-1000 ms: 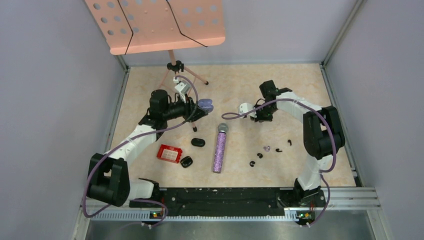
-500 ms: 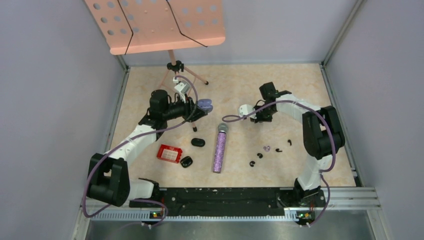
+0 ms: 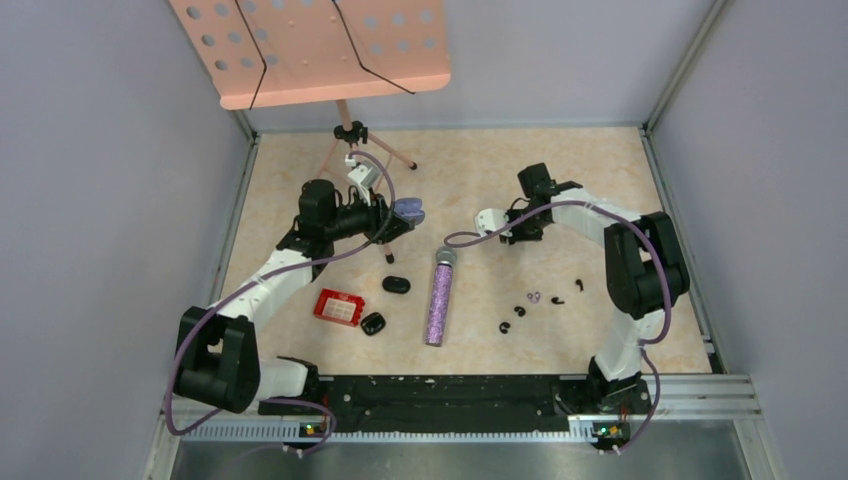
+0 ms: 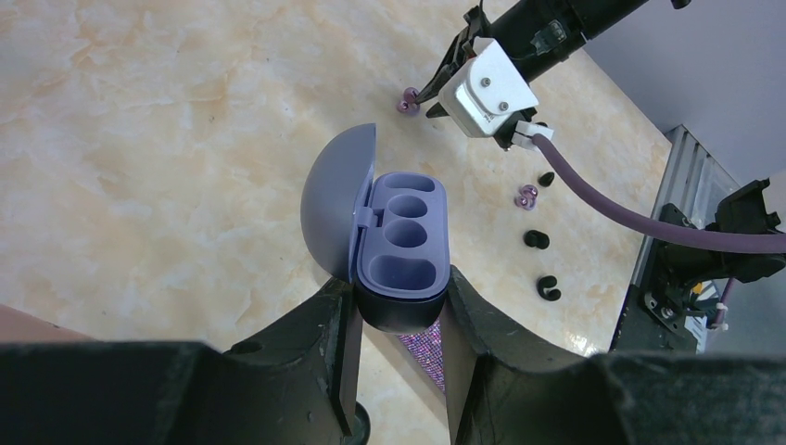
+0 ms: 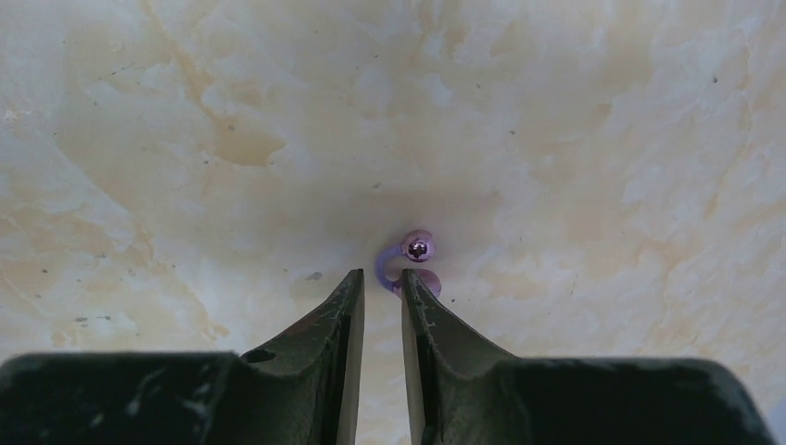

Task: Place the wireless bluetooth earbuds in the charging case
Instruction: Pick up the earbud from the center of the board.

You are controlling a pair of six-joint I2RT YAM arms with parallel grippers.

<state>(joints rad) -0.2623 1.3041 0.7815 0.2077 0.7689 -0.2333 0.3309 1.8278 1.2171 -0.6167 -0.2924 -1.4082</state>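
Nearest my bases, black earbuds (image 3: 505, 326) and a loose purple earbud (image 3: 534, 297) lie on the table (image 3: 480, 160). Farther out, my left gripper (image 4: 399, 311) clamps the open charging case (image 4: 403, 232). My right gripper (image 5: 382, 283), tips nearly together, meets a second purple earbud (image 5: 414, 250); gripped or not, I cannot tell.

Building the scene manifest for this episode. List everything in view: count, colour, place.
purple earbuds: 2, pale purple; one on the table, one at the right gripper tips
black earbuds: 4, glossy black; table, right of microphone
purple case: 1, lilac, open, empty; in left gripper
black cases: 2, black; table, left of microphone
microphone: 1, glittery purple; table centre
red box: 1, red; near-left
music stand: 1, salmon; far edge
left gripper: 1, black; shut on purple case
right gripper: 1, black; nearly shut, hold unclear
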